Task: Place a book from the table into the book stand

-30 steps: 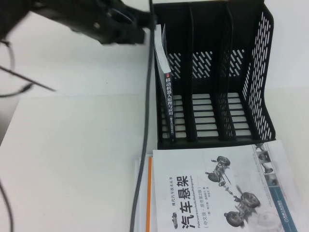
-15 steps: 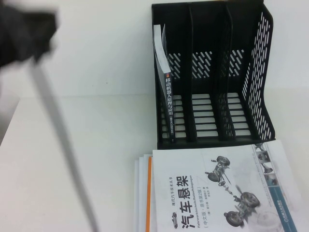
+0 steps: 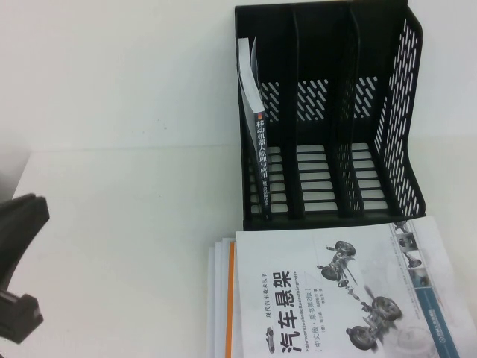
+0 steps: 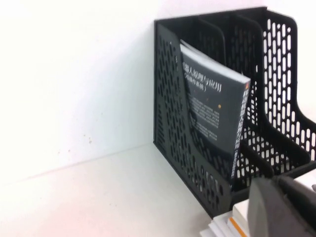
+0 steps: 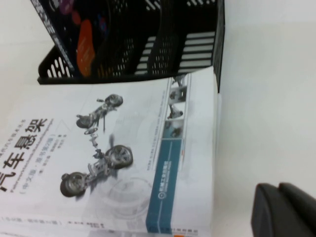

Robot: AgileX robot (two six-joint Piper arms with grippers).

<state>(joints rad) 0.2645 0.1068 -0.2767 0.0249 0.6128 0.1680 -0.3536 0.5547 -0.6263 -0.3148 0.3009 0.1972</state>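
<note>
Where the table [image 3: 127, 224] runs left of the stand [image 3: 402, 112], its white top lies open from the far wall to the near edge. The stand sits far right, with three upright bays. The book [image 3: 257, 149] stands in the leftmost bay, leaning, its spine toward the near side with white Chinese characters running down it; the middle and right bays hold nothing. In the left wrist view the book's [image 4: 212, 118] dark cover carries more white Chinese text, too small to read. Just near of the stand's base lies a pile of books, the top one white [image 3: 335, 298], printed 汽车悬架 beside drawings of car suspension parts, with a teal band at its right edge. The left gripper [image 3: 19, 261] sits at the near left edge of the table, well apart from the stand, holding nothing visible; it is fully shut. The right gripper [image 5: 284, 210] shows only as a dark corner over bare table right of the pile; it is fully shut too, on nothing.
</note>
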